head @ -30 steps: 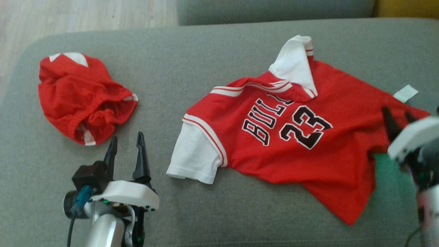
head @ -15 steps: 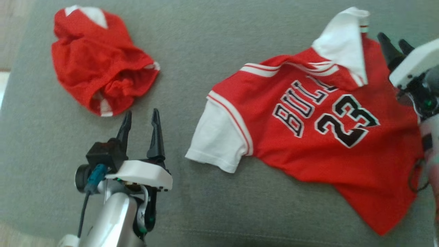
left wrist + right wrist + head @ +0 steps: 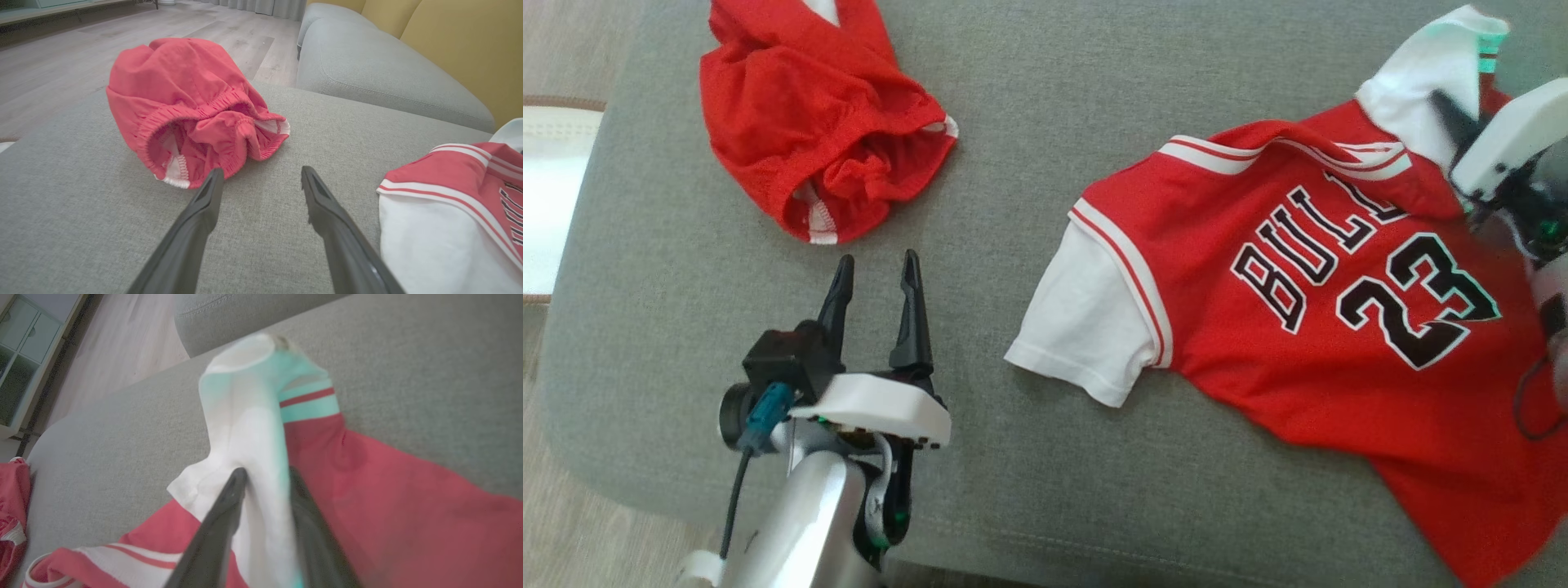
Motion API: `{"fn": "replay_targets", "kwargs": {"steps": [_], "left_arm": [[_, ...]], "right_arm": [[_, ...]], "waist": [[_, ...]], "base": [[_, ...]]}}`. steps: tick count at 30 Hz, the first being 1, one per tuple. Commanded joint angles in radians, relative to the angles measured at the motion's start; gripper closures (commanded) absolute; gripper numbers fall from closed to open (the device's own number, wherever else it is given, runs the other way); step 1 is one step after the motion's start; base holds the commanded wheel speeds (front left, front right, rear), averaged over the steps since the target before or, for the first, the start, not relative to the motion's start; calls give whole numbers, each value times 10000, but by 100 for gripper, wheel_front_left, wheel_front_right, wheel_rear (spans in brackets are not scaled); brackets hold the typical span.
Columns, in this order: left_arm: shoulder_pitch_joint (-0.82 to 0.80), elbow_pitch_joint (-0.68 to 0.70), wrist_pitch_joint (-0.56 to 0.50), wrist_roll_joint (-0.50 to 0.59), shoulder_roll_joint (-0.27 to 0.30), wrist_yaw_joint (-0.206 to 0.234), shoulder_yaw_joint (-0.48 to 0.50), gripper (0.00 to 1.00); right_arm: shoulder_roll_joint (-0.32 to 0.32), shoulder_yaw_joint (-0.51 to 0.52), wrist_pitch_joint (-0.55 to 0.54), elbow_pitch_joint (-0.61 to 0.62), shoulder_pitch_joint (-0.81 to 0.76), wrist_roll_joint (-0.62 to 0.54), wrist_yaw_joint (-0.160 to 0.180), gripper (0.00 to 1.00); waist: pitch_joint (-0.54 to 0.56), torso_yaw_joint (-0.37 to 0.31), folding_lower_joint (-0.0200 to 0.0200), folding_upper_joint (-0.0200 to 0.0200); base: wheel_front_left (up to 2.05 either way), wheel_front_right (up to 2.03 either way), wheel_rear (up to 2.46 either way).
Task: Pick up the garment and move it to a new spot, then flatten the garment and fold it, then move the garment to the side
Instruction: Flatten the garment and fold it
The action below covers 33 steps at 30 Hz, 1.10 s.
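The garment (image 3: 1339, 327) is a red jersey with white sleeves and "BULLS 23" on it, spread on the grey sofa cushion (image 3: 1054, 106) at the right. My right gripper (image 3: 1454, 114) is at the jersey's upper white sleeve (image 3: 245, 416). In the right wrist view its fingers (image 3: 267, 473) stand on either side of a raised fold of that sleeve and press on it. My left gripper (image 3: 877, 261) hovers open over bare cushion to the left of the jersey's lower white sleeve (image 3: 429, 245), with nothing between its fingers (image 3: 261, 171).
A crumpled pair of red shorts (image 3: 817, 139) lies at the cushion's back left, just beyond the left fingertips (image 3: 184, 102). The cushion's rounded edge and wood floor (image 3: 556, 65) are at the left. A second grey cushion (image 3: 388, 69) and yellow backrest (image 3: 470, 49) lie behind.
The head camera has shifted. My right gripper has moved from the jersey's hem side to its upper white sleeve and narrowed onto the cloth. The left gripper has stayed open in place.
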<state>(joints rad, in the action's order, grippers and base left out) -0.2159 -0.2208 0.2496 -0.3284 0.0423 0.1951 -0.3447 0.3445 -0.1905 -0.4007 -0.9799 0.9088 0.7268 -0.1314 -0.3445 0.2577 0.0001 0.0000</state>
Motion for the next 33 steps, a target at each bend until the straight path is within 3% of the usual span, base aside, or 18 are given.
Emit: {"fn": "replay_targets", "kwargs": {"steps": [1,5,13,21,22,23,24,29,33], "left_arm": [[-333,383,122,-60,81,61,180,0],[-407,437,122,-230,81,97,-92,0],[-526,730,122,-811,80,479,-911,0],[-514,884,122,-1008,80,652,-1207,0],[-509,888,122,-1012,80,670,-1210,0],[-504,884,122,-1014,80,698,-1198,0],[-496,876,122,-1013,80,725,-1173,0],[-566,763,122,-846,80,677,-891,0],[-594,614,122,-564,80,583,-494,0]], "right_arm": [[238,-272,393,471,358,224,7,100],[590,-719,523,956,589,576,7,100],[1700,-1775,1154,1292,2135,785,7,100],[1539,-2560,1892,749,3552,1087,7,100],[1436,-2726,1961,700,3614,1107,7,86],[1324,-2823,2169,674,3659,1170,7,10],[1170,-2880,2279,589,3637,1322,7,0],[635,-3890,1968,185,3197,1662,7,0],[527,-4404,2811,886,2758,2020,7,0]], "waist": [[-67,110,-1,0],[-263,433,-1,0],[-927,1715,-1,0],[-1154,2428,-1,0],[-1150,2428,-1,0],[-1130,2400,-1,0],[-1093,2344,-1,0],[-686,1531,-1,0],[-223,658,-1,0]], "base": [[0,0,0],[0,0,0],[0,0,0],[0,0,0],[0,0,0],[0,0,0],[0,0,0],[0,0,0],[0,0,0]]}}
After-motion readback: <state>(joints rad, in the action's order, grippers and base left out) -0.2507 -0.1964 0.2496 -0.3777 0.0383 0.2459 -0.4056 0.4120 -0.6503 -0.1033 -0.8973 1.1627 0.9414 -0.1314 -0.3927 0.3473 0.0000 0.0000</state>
